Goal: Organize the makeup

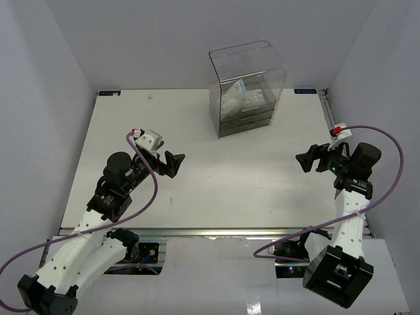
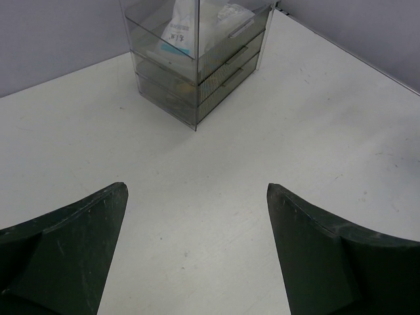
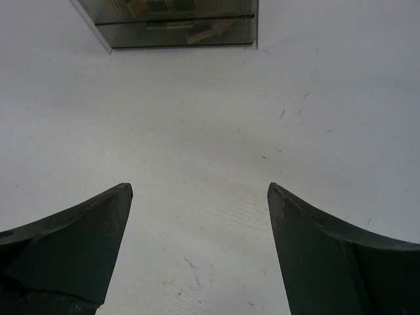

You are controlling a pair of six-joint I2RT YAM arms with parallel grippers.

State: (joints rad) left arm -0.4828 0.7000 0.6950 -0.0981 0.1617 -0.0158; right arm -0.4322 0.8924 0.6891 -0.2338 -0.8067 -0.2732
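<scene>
Toward the far side of the white desk (image 1: 230, 190) stands a clear drawer box (image 1: 246, 88). Well to the left of the box and nearer the arm bases, the left claw (image 1: 176, 164) hangs released, fingers spread wide around nothing. Right of the box, the right claw (image 1: 308, 159) is equally released and empty. White-blue sachets (image 2: 180, 29) lie in the box's top compartment, and the lower drawers (image 1: 246, 123) show other makeup (image 3: 202, 34) only dimly.
</scene>
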